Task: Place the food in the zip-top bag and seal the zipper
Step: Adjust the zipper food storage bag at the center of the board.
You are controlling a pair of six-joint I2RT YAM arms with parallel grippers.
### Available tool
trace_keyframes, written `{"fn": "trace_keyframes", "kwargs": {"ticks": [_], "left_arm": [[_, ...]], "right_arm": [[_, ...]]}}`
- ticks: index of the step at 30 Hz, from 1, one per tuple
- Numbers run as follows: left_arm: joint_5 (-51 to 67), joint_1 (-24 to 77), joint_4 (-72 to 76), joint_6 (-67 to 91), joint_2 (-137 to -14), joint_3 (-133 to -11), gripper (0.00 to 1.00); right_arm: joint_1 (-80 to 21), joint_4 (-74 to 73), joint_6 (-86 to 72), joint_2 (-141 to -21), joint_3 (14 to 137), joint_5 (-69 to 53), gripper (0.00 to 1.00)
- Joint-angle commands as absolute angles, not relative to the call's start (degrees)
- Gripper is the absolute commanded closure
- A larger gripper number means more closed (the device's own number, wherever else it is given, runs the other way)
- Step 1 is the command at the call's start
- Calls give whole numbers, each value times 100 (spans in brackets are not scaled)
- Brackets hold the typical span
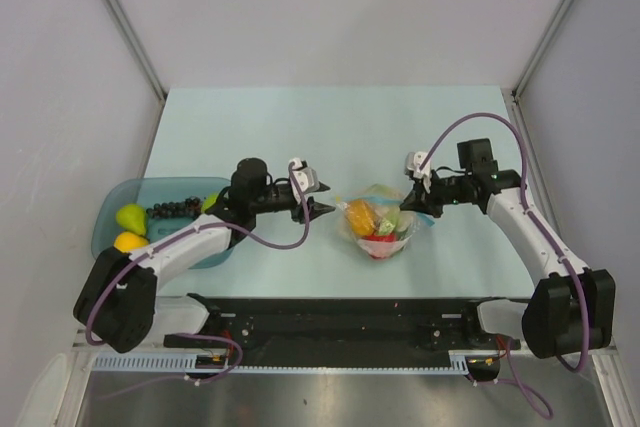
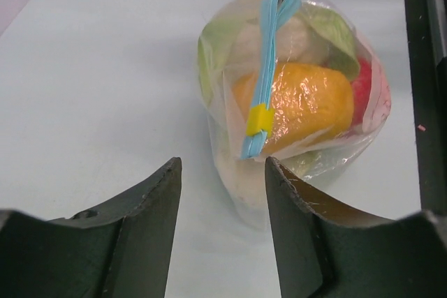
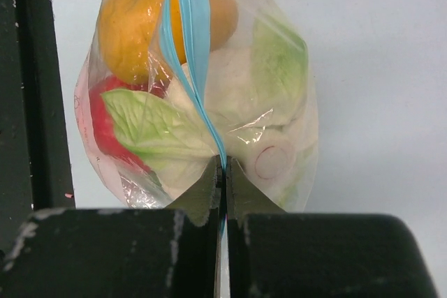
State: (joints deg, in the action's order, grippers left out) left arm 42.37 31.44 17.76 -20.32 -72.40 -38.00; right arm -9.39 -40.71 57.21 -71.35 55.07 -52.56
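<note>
The clear zip-top bag (image 1: 375, 222) stands at the table's middle, held up by its mouth. Inside is the food: an orange fruit (image 3: 140, 26), a red apple (image 3: 105, 123) and pale green lettuce pieces (image 3: 154, 127). The light-blue zipper (image 3: 192, 47) runs along the top edge, and a small yellow tab (image 2: 259, 119) sits near its left end. My right gripper (image 3: 225, 169) is shut on the zipper's right end. My left gripper (image 2: 222, 172) is open just short of the bag's left end, with nothing between its fingers.
A teal bowl (image 1: 110, 197) at the left holds a yellow-green pear (image 1: 130, 215), a yellow fruit (image 1: 128, 241) and dark grapes (image 1: 175, 209). A black rail (image 1: 340, 312) runs along the near edge in front of the bag.
</note>
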Motion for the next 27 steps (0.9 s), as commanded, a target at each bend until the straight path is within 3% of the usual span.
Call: {"fn": "trace_keyframes", "kwargs": {"ticks": [1,11,17,20,21,23,24,25,27], "left_arm": [[4719,3199,2637,-1301,-7356,-3805,45],[4809,3603,2504,-1566,-7417,-3876,50],[4509,3604,3005,-1029,-7716,-4025,67],[4482,3604,3015,-1002,-7787,-4113,84],[4482,3604,2980,-1011,-7778,-4139,94],[4491,3612,2779,-1098,-7752,-4210,100],[4509,3612,2690,-1116,-7761,-4314,100],[4509,3621,2568,-1134,-7761,-4385,100],[4535,3682,2119,-1300,-7752,-4623,100]], "right_arm": [[-782,-3814,6029,-7040,5370,-5458,100],[-527,-3999,6222,-7119,5397,-5537,100],[-475,-4131,6328,-7110,5432,-5572,100],[-440,-4245,6416,-7128,5484,-5563,100],[-431,-4297,6442,-7145,5502,-5546,100],[-439,-4464,6574,-7154,5581,-5520,98],[-448,-4517,6574,-7154,5642,-5511,91],[-457,-4578,6548,-7154,5712,-5511,61],[-527,-4772,6426,-7137,6081,-5511,36]]}}
